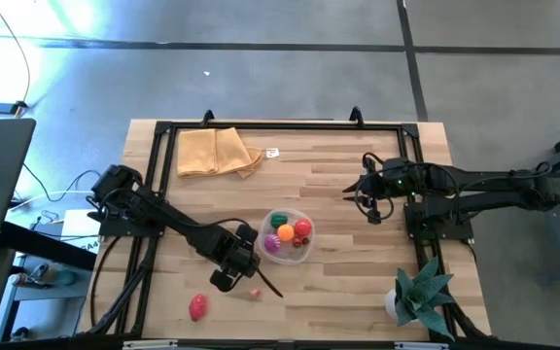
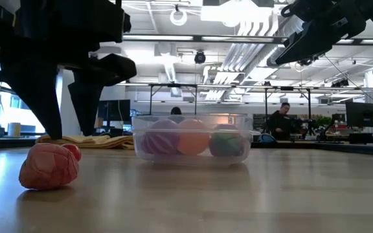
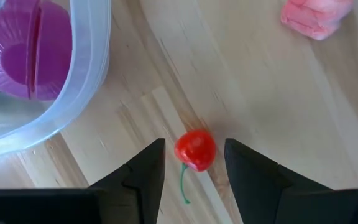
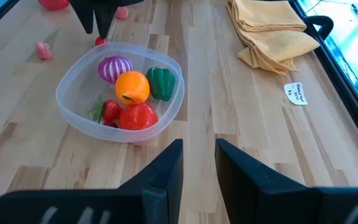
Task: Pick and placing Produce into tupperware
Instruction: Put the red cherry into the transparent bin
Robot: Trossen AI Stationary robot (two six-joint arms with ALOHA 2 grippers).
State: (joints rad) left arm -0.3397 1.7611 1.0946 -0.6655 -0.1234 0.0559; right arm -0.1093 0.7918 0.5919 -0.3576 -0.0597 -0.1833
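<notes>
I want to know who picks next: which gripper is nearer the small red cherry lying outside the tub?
Left. The left gripper is open with its fingers on either side of the cherry, just beside the tupperware. The right gripper waits far across the table, beyond the tub.

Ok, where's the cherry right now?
In the left wrist view the cherry lies on the table between the open left gripper's fingers, just outside the tupperware.

Six toy foods sit in one tub [image 4: 73, 112]. Four more lie on the table [image 1: 358, 282]: cherry [image 3: 195, 149], two pink pieces [image 3: 312, 15], red piece [image 1: 198, 307].
</notes>
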